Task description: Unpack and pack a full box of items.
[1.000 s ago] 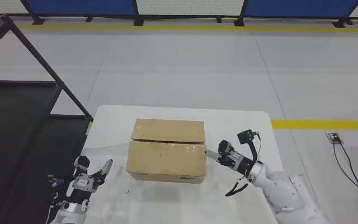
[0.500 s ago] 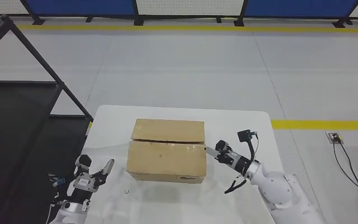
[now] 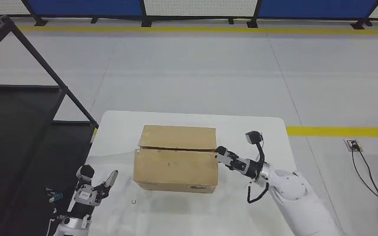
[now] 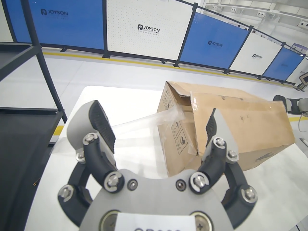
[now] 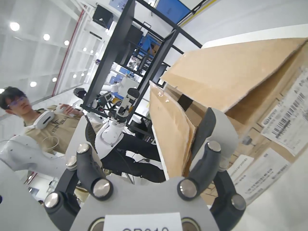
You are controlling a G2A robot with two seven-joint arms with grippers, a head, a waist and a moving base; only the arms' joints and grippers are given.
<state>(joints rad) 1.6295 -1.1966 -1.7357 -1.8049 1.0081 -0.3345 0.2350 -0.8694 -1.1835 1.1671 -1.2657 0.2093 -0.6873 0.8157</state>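
The left grey metal gripper (image 3: 99,179) with black ribbed pads hangs low at the robot's near left side, and its two fingers (image 4: 101,121) are spread wide apart and point forward. The white right arm (image 3: 289,189) stretches inward from the right side. The right grey metal gripper (image 3: 220,153) on it also has its fingers (image 5: 209,123) far apart, with the wrist rolled sideways.

One box (image 3: 174,168), two pincers (image 3: 100,174) (image 3: 220,152), ring (image 3: 134,203) perhaps.

Brown cardboard box (image 3: 176,171), white table (image 3: 118,127), silver black-padded fingers (image 4: 73,128).
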